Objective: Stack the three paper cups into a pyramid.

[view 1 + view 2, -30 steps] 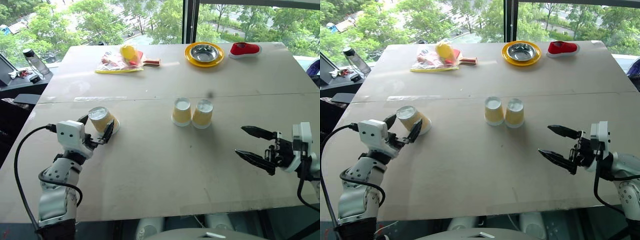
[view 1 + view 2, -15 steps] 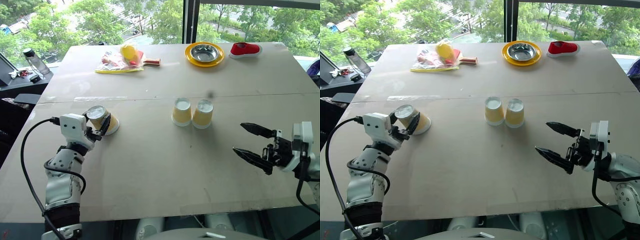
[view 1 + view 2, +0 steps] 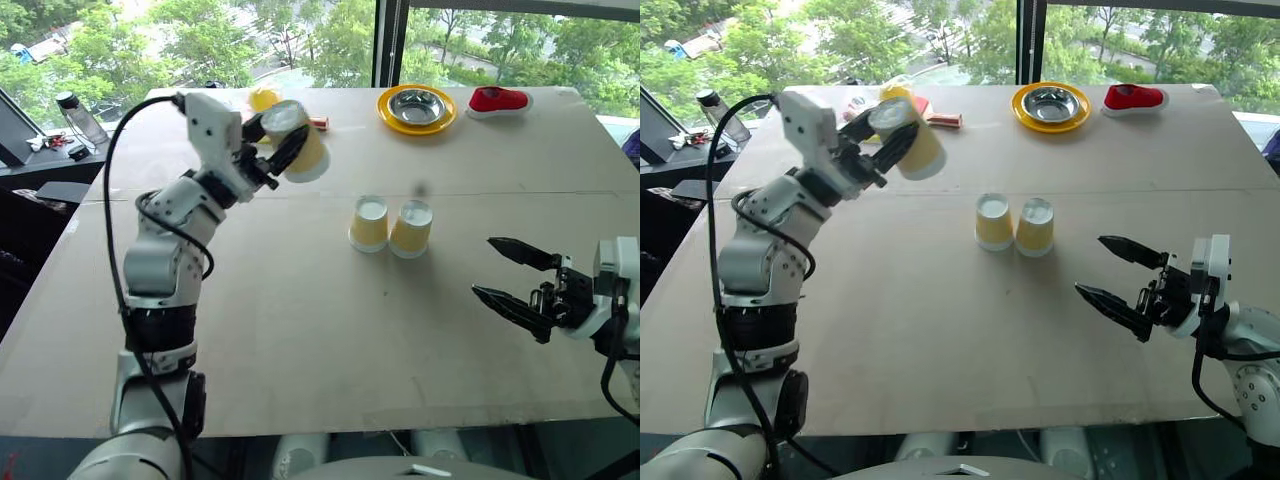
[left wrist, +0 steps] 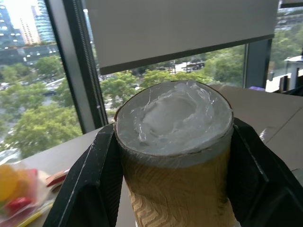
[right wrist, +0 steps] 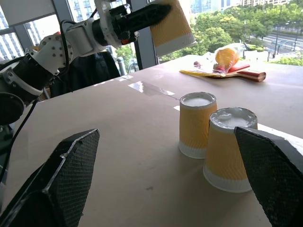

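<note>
the left arm is raised high over the table (image 3: 300, 330), its left gripper (image 3: 272, 138) clamped on a paper cup (image 3: 296, 140) held in the air, tilted with its white base toward the camera. to the right of that gripper and lower, two more cups (image 3: 389, 225) stand upside down on the table, touching side by side. further right, the right gripper (image 3: 512, 282) hovers low above the board with its fingers spread apart, holding nothing, pointing toward the pair. the table is a pale board; beyond the raised cup lie a paddle (image 3: 940, 120), a yellow plate (image 3: 385, 106) with a steel bowl (image 3: 417, 103), and a red shoe (image 3: 498, 99). windows behind show trees.
</note>
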`<state>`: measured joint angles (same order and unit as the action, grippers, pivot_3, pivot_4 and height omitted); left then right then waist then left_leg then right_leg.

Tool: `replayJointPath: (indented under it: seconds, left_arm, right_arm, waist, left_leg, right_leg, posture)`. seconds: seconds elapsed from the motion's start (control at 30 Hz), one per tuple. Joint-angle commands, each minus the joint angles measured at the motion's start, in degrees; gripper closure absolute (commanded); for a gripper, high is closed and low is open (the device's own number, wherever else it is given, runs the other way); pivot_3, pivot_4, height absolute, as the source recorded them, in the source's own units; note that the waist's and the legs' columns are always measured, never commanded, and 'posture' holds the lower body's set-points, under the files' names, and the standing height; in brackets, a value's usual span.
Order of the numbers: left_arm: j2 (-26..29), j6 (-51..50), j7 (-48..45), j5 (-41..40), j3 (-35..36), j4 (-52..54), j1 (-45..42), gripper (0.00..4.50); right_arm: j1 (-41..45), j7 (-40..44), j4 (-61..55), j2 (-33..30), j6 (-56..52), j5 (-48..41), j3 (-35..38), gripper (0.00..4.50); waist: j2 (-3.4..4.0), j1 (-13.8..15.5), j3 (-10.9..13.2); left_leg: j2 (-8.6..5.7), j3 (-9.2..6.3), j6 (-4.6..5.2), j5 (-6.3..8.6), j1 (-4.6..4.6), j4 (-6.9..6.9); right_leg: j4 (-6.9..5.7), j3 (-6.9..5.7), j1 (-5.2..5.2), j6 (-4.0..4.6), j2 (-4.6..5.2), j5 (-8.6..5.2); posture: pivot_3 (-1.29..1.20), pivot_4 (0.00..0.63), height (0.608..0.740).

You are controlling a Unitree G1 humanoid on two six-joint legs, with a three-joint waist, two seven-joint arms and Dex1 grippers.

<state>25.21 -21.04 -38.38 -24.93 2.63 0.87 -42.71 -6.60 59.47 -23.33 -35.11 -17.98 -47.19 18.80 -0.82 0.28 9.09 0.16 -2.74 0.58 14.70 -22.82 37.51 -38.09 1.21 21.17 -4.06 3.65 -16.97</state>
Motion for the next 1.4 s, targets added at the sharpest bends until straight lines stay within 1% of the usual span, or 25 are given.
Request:
replayJointPath:
  seconds: [0.03, 0.17, 0.3, 0.5, 0.73, 0.77, 0.8, 0.87, 0.9, 1.07, 1.17, 1.3, 1.4]
  left_arm:
    - [-3.1, 1.2, -5.6, 0.0, -3.7, -5.9, -6.2, 2.25]
    - [-5.8, 4.9, -11.8, 2.7, -7.8, -13.9, -10.2, 2.25]
    - [-7.2, 6.4, -14.9, 4.3, -9.3, -17.4, -11.5, 2.25]
    - [-7.2, 9.1, -16.7, 8.2, -10.8, -19.4, -11.2, 2.25]
    - [-7.1, 9.2, -17.4, 8.7, -10.3, -18.5, -10.5, 2.25]
    - [-7.2, 9.1, -17.3, 8.7, -10.1, -18.4, -10.4, 1.23]
    - [-7.2, 9.0, -17.3, 8.8, -10.0, -18.3, -10.3, 1.12]
    - [-7.1, 9.1, -17.2, 9.1, -10.0, -18.2, -10.2, 0.24]
    - [-7.1, 9.2, -17.2, 9.2, -10.0, -18.1, -10.2, 0.04]
    - [-6.1, 7.7, -16.8, 8.5, -9.1, -15.9, -9.7, 0.04]
    - [-5.6, 5.1, -17.0, 6.3, -8.0, -11.3, -8.3, 0.04]
    - [-3.8, -0.2, -16.7, 1.5, -5.4, -2.1, -4.9, 0.04]
    - [-2.0, -3.6, -15.7, -4.1, -0.4, 5.4, -0.4, 0.04]
  right_arm:
    - [-1.4, -1.3, -1.3, 0.9, 2.1, 0.5, 2.0, 0.00]
    - [-3.3, -3.1, -2.7, 1.4, 1.9, 0.3, 2.8, 0.00]
    - [-4.6, -3.4, -3.4, 1.9, 2.6, 0.5, 2.8, 0.00]
    - [-4.9, -3.7, -3.1, 2.3, 3.5, 0.9, 2.6, 0.00]
    - [-4.0, -3.1, -2.2, 2.1, 4.0, 1.2, 2.0, 0.00]
    - [-3.8, -3.1, -2.2, 2.0, 3.9, 1.1, 2.0, 0.00]
    - [-3.6, -3.1, -2.2, 1.9, 3.7, 1.0, 2.0, 0.00]
    - [-3.3, -3.0, -2.1, 1.7, 3.6, 0.9, 2.1, 0.00]
    - [-3.3, -3.0, -2.0, 1.7, 3.5, 0.9, 2.0, 0.00]
    - [-2.9, -3.3, -2.4, 1.6, 3.0, 0.9, 1.6, 0.00]
    - [-2.9, -3.5, -2.7, 1.7, 2.8, 0.9, 1.4, 0.00]
    - [-3.0, -3.6, -2.9, 1.8, 2.5, 0.9, 1.2, 0.00]
    - [-3.5, -2.8, -2.3, 1.9, 3.0, 1.7, 0.6, 0.00]
  waist:
    - [0.01, -0.4, 0.0]
    - [0.02, -0.8, 0.0]
    - [0.05, -1.3, 0.0]
    - [0.06, -1.0, 0.0]
    - [0.06, -0.9, 0.0]
    - [0.06, -0.9, 0.0]
    - [0.06, -1.0, 0.0]
    - [0.06, -1.0, 0.0]
    - [0.06, -1.0, 0.0]
    - [0.06, -1.0, 0.0]
    - [0.06, -1.0, 0.0]
    - [0.07, -1.1, 0.0]
    - [0.09, -1.2, 0.0]
  left_leg:
    - [0.00, -0.02, -0.01, -0.01, 0.00, -0.02]
    - [0.00, -0.02, -0.16, -0.10, 0.00, -0.03]
    - [0.00, 0.04, -0.13, -0.08, 0.01, -0.03]
    - [0.01, 0.01, 0.00, -0.01, 0.00, -0.03]
    - [0.00, 0.00, 0.00, -0.01, -0.02, -0.02]
    - [0.00, 0.00, 0.00, -0.01, -0.02, -0.02]
    - [0.00, 0.01, 0.00, -0.01, -0.02, -0.02]
    - [0.01, 0.00, 0.00, -0.01, -0.02, -0.02]
    - [0.01, 0.00, 0.00, -0.01, -0.02, -0.02]
    - [0.00, 0.00, 0.00, -0.01, -0.02, -0.02]
    - [0.01, 0.00, 0.00, -0.01, -0.02, -0.02]
    - [0.04, 0.01, -0.01, -0.01, -0.01, -0.02]
    - [0.06, -0.02, -0.01, -0.01, -0.01, -0.02]
  right_leg:
    - [0.00, -0.02, 0.00, 0.00, -0.01, 0.00]
    - [0.01, -0.02, 0.00, 0.00, -0.03, 0.00]
    - [0.00, 0.07, 0.02, 0.00, -0.03, 0.00]
    - [-0.01, 0.05, 0.04, 0.00, -0.04, 0.00]
    - [-0.01, 0.05, 0.04, 0.00, -0.03, 0.00]
    - [-0.01, 0.05, 0.04, 0.00, -0.03, 0.00]
    - [-0.01, 0.05, 0.04, 0.00, -0.03, 0.00]
    - [-0.01, 0.05, 0.04, 0.00, -0.03, 0.00]
    - [-0.01, 0.05, 0.04, 0.00, -0.03, 0.00]
    - [-0.01, 0.05, 0.04, 0.00, -0.03, 0.00]
    - [-0.02, 0.05, 0.04, 0.00, -0.03, 0.00]
    - [-0.01, 0.08, 0.04, 0.00, -0.02, 0.00]
    - [-0.05, 0.06, 0.04, 0.00, -0.03, 0.00]
  posture:
    - [0.00, 0.150, 0.740]
    - [0.00, 0.150, 0.740]
    - [0.00, 0.150, 0.740]
    - [0.00, 0.150, 0.740]
    - [0.00, 0.150, 0.740]
    - [0.00, 0.150, 0.740]
    - [0.00, 0.150, 0.740]
    - [0.00, 0.150, 0.740]
    - [0.00, 0.150, 0.740]
    - [0.00, 0.150, 0.740]
    - [0.00, 0.150, 0.740]
    - [0.00, 0.150, 0.740]
    - [0.00, 0.150, 0.740]
